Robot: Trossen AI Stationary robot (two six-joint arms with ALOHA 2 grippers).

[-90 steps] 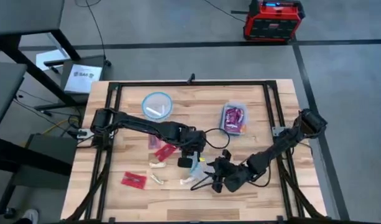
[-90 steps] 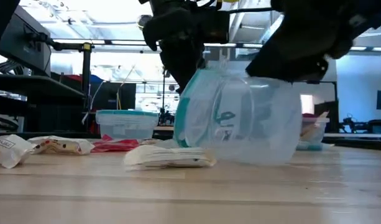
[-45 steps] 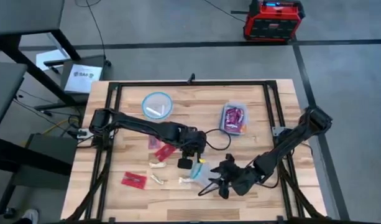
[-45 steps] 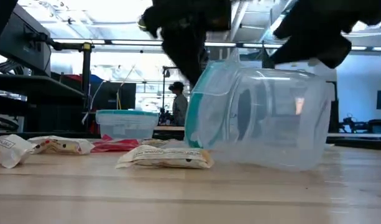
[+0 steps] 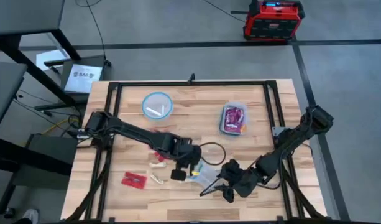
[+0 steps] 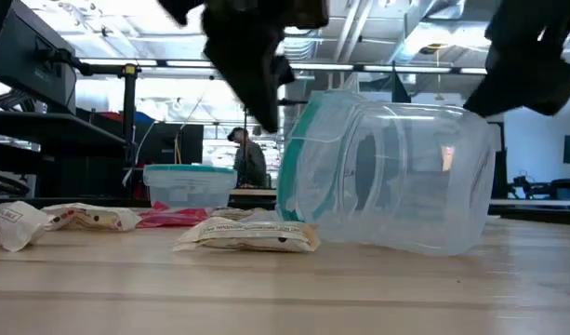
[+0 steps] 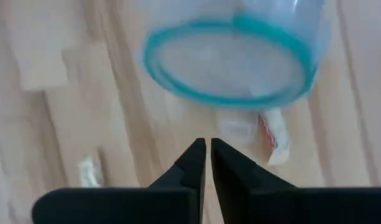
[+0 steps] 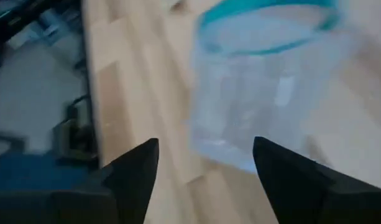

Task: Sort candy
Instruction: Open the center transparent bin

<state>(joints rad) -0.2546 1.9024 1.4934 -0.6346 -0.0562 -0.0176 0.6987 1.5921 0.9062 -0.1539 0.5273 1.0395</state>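
A clear, blue-rimmed container (image 5: 204, 173) lies on its side on the table (image 5: 258, 205), its mouth (image 7: 230, 59) toward the left edge. A cream candy packet (image 6: 249, 234) lies flat just in front of that mouth. My left gripper (image 7: 207, 149) is shut and empty; it hovers left of the container, above the table, facing the mouth. My right gripper (image 8: 206, 146) is open at the container's closed end (image 8: 265, 93), one finger to either side of it. My right gripper has its open fingers (image 8: 274, 165) close at the container's closed end. Whether either finger touches the clear wall I cannot tell. The container rests on its side on the table.
A round container (image 5: 157, 104) with a white stick stands at the back left. A rectangular one (image 5: 234, 118) with red and purple candy stands at the back right. A red packet (image 5: 133, 180) and cream sweets (image 5: 156, 165) lie near left. A person (image 6: 250, 163) stands in the room.
The container has come down from a tilted, raised pose and now lies on its side on the table. My right arm has drawn back from above it toward the right. My left gripper has moved toward the near edge and a little left.
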